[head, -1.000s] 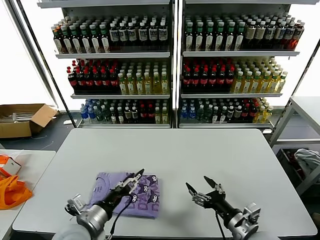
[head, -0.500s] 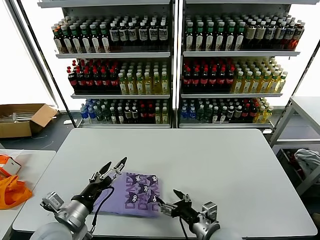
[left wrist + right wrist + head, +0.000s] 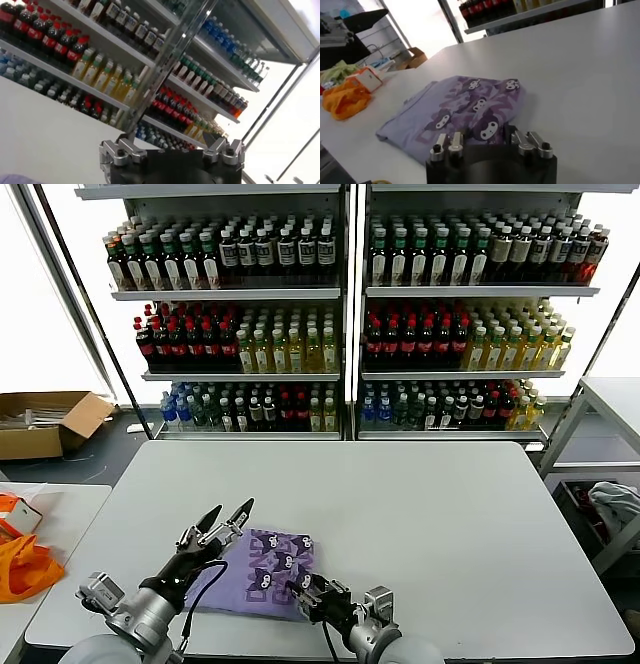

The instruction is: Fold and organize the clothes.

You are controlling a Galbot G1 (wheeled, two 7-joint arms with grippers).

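Observation:
A folded lavender T-shirt (image 3: 262,572) with a dark purple cartoon print lies on the white table (image 3: 420,514) near the front edge. It also shows in the right wrist view (image 3: 465,107). My left gripper (image 3: 225,519) is open and empty, raised high beside the shirt's left side. My right gripper (image 3: 312,589) is low at the shirt's right front edge. In the right wrist view the gripper (image 3: 486,132) is open, with the shirt's near edge between its jaws. The left wrist view looks out at the bottle shelves.
Bottle shelves (image 3: 340,334) stand behind the table. An orange fabric item (image 3: 25,569) lies on a side table at the left, also in the right wrist view (image 3: 345,97). A cardboard box (image 3: 45,422) is at the far left, a grey-white cloth bundle (image 3: 615,504) at the right.
My right gripper has moved left across the table to the shirt's right front edge. My left gripper moved left off the shirt's middle, then held still.

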